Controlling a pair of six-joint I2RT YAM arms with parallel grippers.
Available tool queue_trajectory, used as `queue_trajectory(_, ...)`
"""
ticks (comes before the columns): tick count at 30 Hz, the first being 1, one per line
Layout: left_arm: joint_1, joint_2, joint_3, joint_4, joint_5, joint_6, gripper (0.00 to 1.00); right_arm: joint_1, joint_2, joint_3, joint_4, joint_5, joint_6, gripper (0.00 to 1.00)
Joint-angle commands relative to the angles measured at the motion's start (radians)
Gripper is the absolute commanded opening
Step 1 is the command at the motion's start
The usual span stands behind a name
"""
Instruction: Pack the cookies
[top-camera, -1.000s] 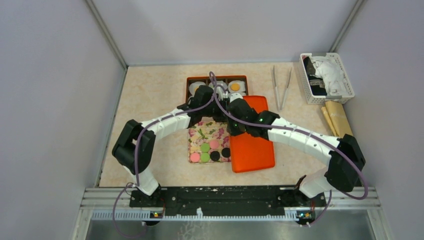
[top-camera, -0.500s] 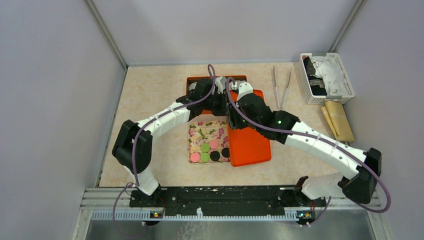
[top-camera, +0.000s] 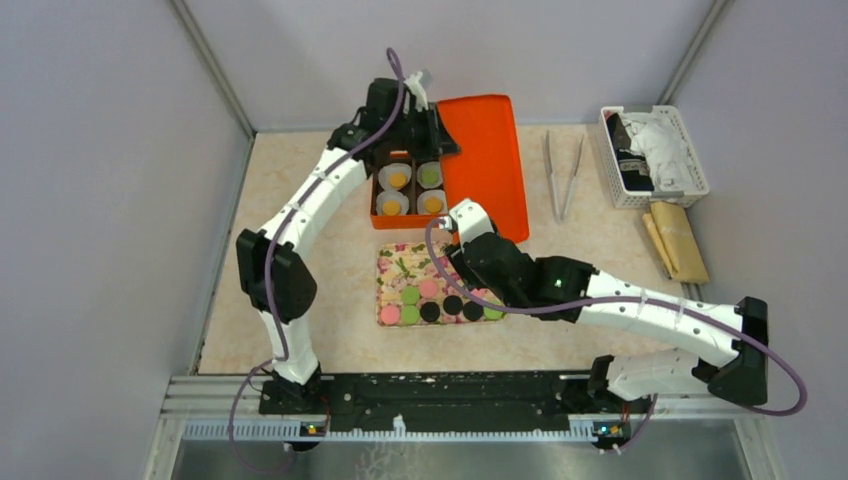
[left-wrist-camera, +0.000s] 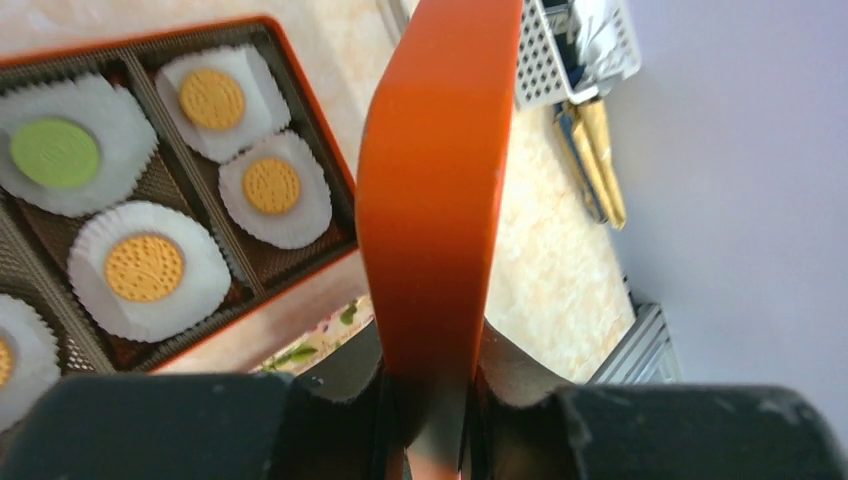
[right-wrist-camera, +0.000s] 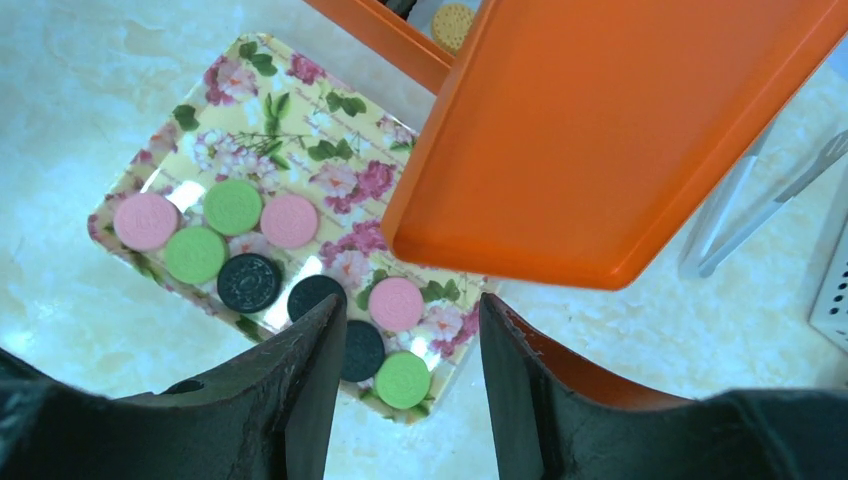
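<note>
Top and wrist views, packing under way. The cookies not yet packed lie flat in two close rows at the 6 o'clock edge of the flowered tray, several touching their neighbours; others already sit in paper cups inside the orange box, at 12 o'clock from the tray. The left gripper is clamped on the rim of the orange lid and holds it raised and tilted, at 3 o'clock from the box. The right gripper hovers over the tray's 3 o'clock end with its jaws apart and nothing between them. Treat each cookie as light, thin and stiff, and probably brittle: too hard a squeeze may crack it. The tray looks glossy, so expect a disc to slide when nudged. Take one across its width, a finger on either side of its rim, coming straight down. Start with a disc at the 3 o'clock end of a row, where a finger has room beside it.
</note>
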Motion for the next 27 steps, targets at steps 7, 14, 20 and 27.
queue_trajectory(7, 0.254, -0.030, -0.014, 0.036, 0.370, -0.171, 0.00, 0.066, -0.043, -0.049, 0.111, 0.141, -0.138, 0.51)
queue_trajectory(14, 0.333, -0.029, -0.170, 0.238, 0.618, -0.358, 0.00, 0.077, -0.016, -0.127, 0.302, 0.150, -0.225, 0.55)
queue_trajectory(20, 0.360, -0.006, -0.207, 0.341, 0.733, -0.458, 0.00, 0.099, 0.032, -0.168, 0.414, 0.161, -0.274, 0.55)
queue_trajectory(27, 0.371, -0.008, -0.280, 0.433, 0.790, -0.524, 0.00, 0.099, 0.073, -0.207, 0.544, 0.225, -0.344, 0.56)
